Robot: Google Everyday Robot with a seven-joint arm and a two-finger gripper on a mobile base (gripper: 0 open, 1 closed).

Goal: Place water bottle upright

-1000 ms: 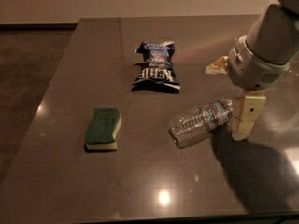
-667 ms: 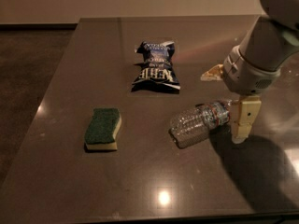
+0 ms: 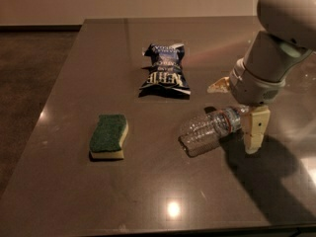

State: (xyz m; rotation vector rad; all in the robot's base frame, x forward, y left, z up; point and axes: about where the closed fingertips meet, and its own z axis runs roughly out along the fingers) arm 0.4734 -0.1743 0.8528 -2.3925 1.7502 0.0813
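Note:
The water bottle [image 3: 208, 131] lies on its side on the dark table [image 3: 98, 58], right of centre. It is clear and ribbed, with a red-and-blue label band near its neck. Its base points toward the front left and its cap end points right, under my gripper. My gripper [image 3: 236, 110] is open and hangs low over the cap end. One pale finger [image 3: 254, 130] stands on the near side of the neck and the other [image 3: 218, 86] on the far side. The cap itself is hidden by the gripper.
A dark blue chip bag [image 3: 165, 70] lies behind the bottle, toward the table's middle. A green-and-yellow sponge [image 3: 108, 135] lies at the front left. The table's front edge runs well below the bottle area, and the left edge drops to a dark floor.
My arm has lowered and shifted slightly left, bringing the fingers closer around the bottle's neck. The bottle, sponge and bag have not moved.

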